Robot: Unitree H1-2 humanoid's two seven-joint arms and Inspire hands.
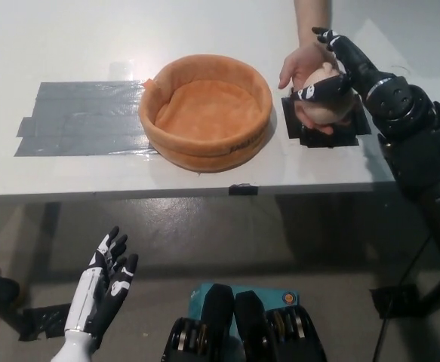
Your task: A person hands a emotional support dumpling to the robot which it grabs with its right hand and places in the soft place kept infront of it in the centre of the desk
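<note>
Nearest the camera, well short of the round orange plush basket (206, 111) and below the desk's front edge, the white left hand (105, 285) hangs idle with its fingers spread and nothing in them.

Past it lies the white desk (76, 38). The basket, a soft felt-like ring with a padded floor, sits at the desk's centre, empty. To the basket's left a broad patch of grey tape (80, 118) is stuck flat on the surface; to its right is a smaller black tape patch (299, 136).

Over that black patch, just right of the basket, a person's hand (306, 72) reaches in from the far edge and cradles the pale peach, rounded plush dumpling (321, 105). The black right hand (333, 79) comes in from the basket's right, its fingers (310, 92) draped across the top of the dumpling. They touch it, but whether they have truly clamped it cannot be told; the person's hand looks to be carrying the toy.

The step in hand appears to be the handover itself. The next move likely calls for the black fingers to wrap firmly round the soft body, for the person to let go, and then for a short carry leftward over the basket's rim before release.

The dumpling looks smooth, squashy and egg-like; any face marks are too small to read.
</note>
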